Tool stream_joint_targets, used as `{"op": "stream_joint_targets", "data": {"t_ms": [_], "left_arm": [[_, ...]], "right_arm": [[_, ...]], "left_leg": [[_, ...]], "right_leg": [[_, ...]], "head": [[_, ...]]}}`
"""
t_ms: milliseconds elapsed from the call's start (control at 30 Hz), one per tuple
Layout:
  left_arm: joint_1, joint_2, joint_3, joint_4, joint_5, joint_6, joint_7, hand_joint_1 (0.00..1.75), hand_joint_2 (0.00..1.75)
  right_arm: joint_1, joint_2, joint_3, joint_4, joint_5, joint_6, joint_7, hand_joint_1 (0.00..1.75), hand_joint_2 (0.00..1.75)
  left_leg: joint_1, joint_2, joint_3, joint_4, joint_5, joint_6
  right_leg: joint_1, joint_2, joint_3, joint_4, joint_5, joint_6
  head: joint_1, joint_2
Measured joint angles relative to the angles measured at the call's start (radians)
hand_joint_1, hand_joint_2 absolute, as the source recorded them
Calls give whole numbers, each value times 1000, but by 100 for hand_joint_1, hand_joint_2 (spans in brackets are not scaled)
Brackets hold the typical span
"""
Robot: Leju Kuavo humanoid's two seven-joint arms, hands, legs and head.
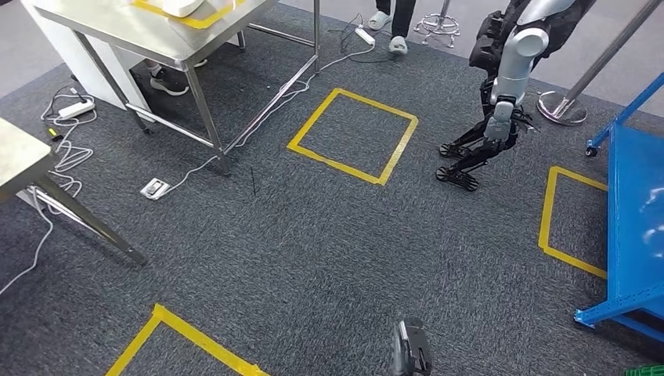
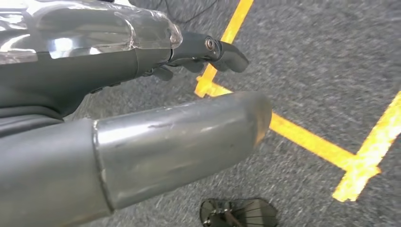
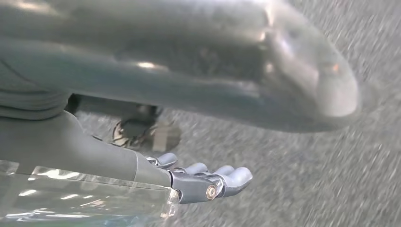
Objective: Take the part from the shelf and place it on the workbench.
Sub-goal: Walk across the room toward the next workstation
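- The dark grey carpet (image 1: 313,251) spreads under me, marked with yellow tape squares (image 1: 352,135).
- A steel counter (image 1: 164,35) stands at far left, carrying a white object (image 1: 176,6) inside a yellow tape outline; a second counter's corner (image 1: 19,153) juts in from the left edge.
- A blue shelf (image 1: 636,211) sits at the right edge — whether the part lies on it I cannot tell, and I cannot make the part out on either counter.
- Another humanoid robot (image 1: 505,86) stands beyond the middle tape square, one silver arm hanging down.
- A person's feet (image 1: 387,31) show at the top, near a power strip (image 1: 365,35).
- White cables (image 1: 63,149) trail over the carpet by the left counter.
- My left hand (image 2: 142,61) hangs over the carpet near a yellow line, its fingers (image 2: 227,52) extended and holding nothing.
- My right hand (image 3: 156,175) hangs likewise — fingers (image 3: 227,179) stretched out, released, nothing in them.
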Motion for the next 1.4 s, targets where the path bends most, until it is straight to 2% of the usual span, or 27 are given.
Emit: {"op": "stream_joint_targets", "data": {"t_ms": [67, 100, 167, 200, 233, 300, 333, 400, 467, 533, 600, 633, 667, 733, 800, 833, 867, 967, 1033, 1100, 1133, 1200, 1233, 1300, 1333, 1367, 1400], "left_arm": [[-2, -2, 0, 0, -3, 0, -3, 0, 0], [-3, -4, 0, 0, -3, 0, -8, 0, 0], [-2, -8, 1, 0, -1, 0, -23, 0, 0], [0, -10, 1, 0, 1, 0, -31, 0, 0], [3, -12, 2, 1, 3, -1, -36, 0, 0], [10, -14, 3, 1, 6, -1, -37, 0, 0], [12, -16, 4, 1, 7, -2, -31, 0, 0], [14, -23, 6, 1, 4, -5, -19, 0, 0], [14, -33, 8, 1, -4, -9, -24, 0, 0], [15, -45, 8, 1, -12, -9, -34, 0, 0], [15, -56, 8, 1, -18, -10, -38, 0, 0], [15, -60, 7, 1, -20, -9, -38, 0, 0], [15, -64, 7, 1, -21, -7, -37, 0, 0], [17, -68, 5, 1, -21, -1, -30, 0, 0], [20, -67, 5, 1, -21, 2, -26, 0, 0], [19, -67, 5, 1, -20, 2, -29, 0, 0], [18, -66, 5, 1, -21, 3, -34, 0, 0], [11, -66, 2, 1, -21, 13, -41, 0, 0], [9, -67, 1, 1, -19, 15, -44, 0, 0], [7, -70, 1, 1, -19, 16, -43, 0, 0], [6, -72, 1, 1, -19, 19, -34, 0, 0], [6, -75, 1, 1, -19, 27, -7, 0, 0], [7, -76, 1, 1, -19, 28, 5, 0, 0], [13, -75, 1, 2, -19, 29, 14, 0, 0], [14, -74, 1, 2, -19, 29, 15, 0, 0], [15, -74, 1, 2, -18, 29, 15, 0, 0], [15, -73, 1, 1, -18, 29, 15, 0, 0]], "right_arm": [[-4, 3, 11, -1, 7, 3, 10, 0, 0], [-1, 4, 16, 0, 10, 1, 21, 0, 0], [3, 3, 25, 2, 18, -5, 49, 0, 0], [5, 2, 30, 3, 20, -10, 62, 0, 0], [7, 1, 35, 4, 16, -15, 73, 0, 0], [20, -1, 42, 6, -3, -24, 84, 0, 0], [28, -3, 43, 7, -15, -27, 85, 0, 0], [41, -11, 43, 10, -35, -32, 82, 0, 0], [41, -23, 42, 13, -49, -36, 78, 0, 0], [36, -36, 42, 14, -55, -36, 76, 0, 0], [35, -47, 42, 14, -53, -32, 74, 0, 0], [35, -52, 42, 13, -50, -28, 73, 0, 0], [32, -54, 43, 13, -48, -23, 71, 0, 0], [21, -55, 44, 9, -48, -12, 64, 0, 0], [13, -50, 45, 3, -57, -4, 52, 0, 0], [14, -46, 45, 0, -62, -2, 46, 0, 0], [17, -43, 46, -1, -67, -2, 43, 0, 0], [21, -38, 50, -1, -78, -9, 51, 0, 0], [23, -39, 52, -1, -104, -16, 49, 0, 0], [30, -49, 52, 0, -140, -16, 33, 0, 0], [34, -55, 52, 0, -154, -13, 27, 0, 0], [34, -68, 50, 2, -174, -8, 22, 0, 0], [31, -72, 48, 3, -179, -7, 20, 0, 0], [26, -76, 44, 4, -185, -6, 17, 0, 0], [25, -77, 42, 4, -186, -5, 15, 0, 0], [26, -77, 41, 4, -186, -4, 13, 0, 0], [26, -77, 41, 4, -184, -3, 13, 0, 0]], "left_leg": [[-1, 10, 7, -6, -2, -10], [1, 1, 12, -7, -6, -16], [3, -58, 2, 28, -33, -23], [4, -94, -20, 76, -59, -23], [4, -115, -54, 141, -88, -22], [3, -120, -121, 252, -120, -20], [4, -119, -137, 265, -107, -19], [5, -131, -118, 183, -30, -16], [10, -187, -75, 68, 27, -12], [9, -218, -54, 23, 29, -5], [5, -191, -44, 12, 29, 7], [5, -175, -38, 6, 31, 13], [6, -157, -32, -1, 33, 19], [4, -118, -25, -8, 32, 24], [1, -78, -23, -8, 28, 24], [0, -61, -21, -8, 25, 23], [-1, -47, -19, -8, 22, 20], [-3, -18, -7, -7, 11, 8], [-5, -6, -2, -9, 6, -3], [-4, 4, 5, -14, 3, -14], [-1, -12, 7, -11, -3, -20], [3, -72, -17, 47, -39, -25], [4, -105, -46, 108, -69, -24], [2, -120, -122, 240, -115, -22], [0, -119, -149, 275, -115, -20], [-2, -120, -159, 272, -94, -16], [-5, -125, -150, 230, -54, -10]], "right_leg": [[6, 1, 5, -12, -8, -12], [5, 7, 9, -19, -6, -18], [1, 22, 22, -35, -1, -31], [-1, 30, 28, -41, 2, -37], [1, 40, 30, -43, 1, -42], [6, 66, 32, -42, -2, -47], [8, 81, 35, -40, -4, -48], [7, 111, 40, -33, -11, -44], [5, 140, 38, -21, -21, -35], [-1, 167, 33, -15, -26, -20], [-6, 190, 30, -19, -25, -7], [-8, 180, 27, -13, -29, -2], [-9, 156, 17, 11, -43, 2], [-12, 92, -36, 117, -99, 13], [-17, 66, -99, 235, -145, 24], [-20, 62, -112, 256, -144, 26], [-21, 59, -103, 238, -123, 27], [-19, 22, -9, 52, -32, 19], [-12, 1, 21, -12, -22, 8], [-6, 14, 24, -18, -25, -5], [-6, 22, 27, -22, -23, -11], [-8, 38, 36, -31, -17, -27], [-7, 47, 37, -33, -16, -33], [0, 72, 38, -33, -18, -42], [3, 86, 40, -32, -19, -44], [6, 100, 44, -32, -21, -45], [8, 115, 48, -32, -23, -45]], "head": [[-2, 0], [-3, 0], [-8, 0], [-14, 0], [-22, 0], [-35, 0], [-39, 0], [-44, 0], [-46, 0], [-45, 0], [-44, 0], [-42, 0], [-37, 0], [-22, 0], [-12, 0], [-10, 0], [-7, 0], [2, 0], [0, 0], [-7, 0], [-11, 0], [-18, 0], [-25, 0], [-37, 0], [-41, 0], [-44, 0], [-45, 0]]}}
